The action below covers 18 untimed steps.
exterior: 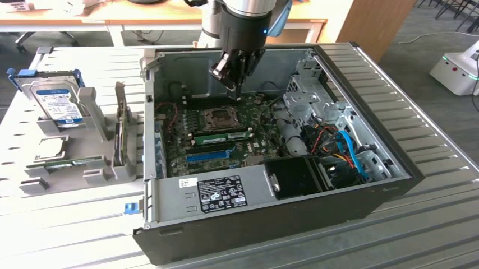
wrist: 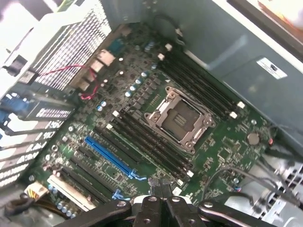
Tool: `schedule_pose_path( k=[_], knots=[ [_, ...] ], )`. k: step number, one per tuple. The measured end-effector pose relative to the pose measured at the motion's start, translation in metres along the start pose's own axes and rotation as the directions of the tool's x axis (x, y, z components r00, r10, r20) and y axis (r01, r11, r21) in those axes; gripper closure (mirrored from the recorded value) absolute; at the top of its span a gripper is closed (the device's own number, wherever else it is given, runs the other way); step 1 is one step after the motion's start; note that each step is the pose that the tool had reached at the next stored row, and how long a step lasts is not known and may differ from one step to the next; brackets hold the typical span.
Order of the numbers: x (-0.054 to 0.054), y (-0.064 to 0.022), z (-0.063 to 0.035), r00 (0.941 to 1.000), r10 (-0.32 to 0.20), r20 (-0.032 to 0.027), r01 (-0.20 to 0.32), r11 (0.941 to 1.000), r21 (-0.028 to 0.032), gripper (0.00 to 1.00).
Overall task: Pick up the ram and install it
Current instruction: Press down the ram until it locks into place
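With its fingers pinched shut on nothing, the gripper (exterior: 236, 84) hangs over the motherboard (exterior: 224, 131), apparently positioned above the ram (exterior: 222, 135) in its slot.

My black two-fingered pincer (exterior: 235, 85) hangs inside the open grey metal computer case (exterior: 389, 168), above the green motherboard (exterior: 224, 134); the silver hard drive (exterior: 58, 103) stands outside, at nine o'clock.

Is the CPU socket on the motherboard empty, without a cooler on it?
Yes, the CPU socket lies bare in its metal frame, with nothing mounted over it.
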State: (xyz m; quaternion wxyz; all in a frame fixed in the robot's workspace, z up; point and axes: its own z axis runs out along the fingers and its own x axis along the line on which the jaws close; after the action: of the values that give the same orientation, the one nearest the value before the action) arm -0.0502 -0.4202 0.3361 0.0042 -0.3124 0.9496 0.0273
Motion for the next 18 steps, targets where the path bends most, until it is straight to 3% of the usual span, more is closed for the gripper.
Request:
schedule_pose_path(
  k=[5, 10, 13, 18],
  knots=[
    [0.0000, 0.0000, 0.0000, 0.9965, 0.083, 0.0042, -0.083, 0.9965, 0.0019, 0.89],
    [0.0000, 0.0000, 0.0000, 0.9869, 0.161, 0.0083, -0.161, 0.9870, 0.0034, 0.89],
    [0.0000, 0.0000, 0.0000, 0.9786, 0.205, 0.0107, -0.205, 0.9787, 0.0040, 0.89],
    [0.0000, 0.0000, 0.0001, 0.9593, 0.282, 0.0150, -0.282, 0.9593, 0.0050, 0.89]
  ],
)
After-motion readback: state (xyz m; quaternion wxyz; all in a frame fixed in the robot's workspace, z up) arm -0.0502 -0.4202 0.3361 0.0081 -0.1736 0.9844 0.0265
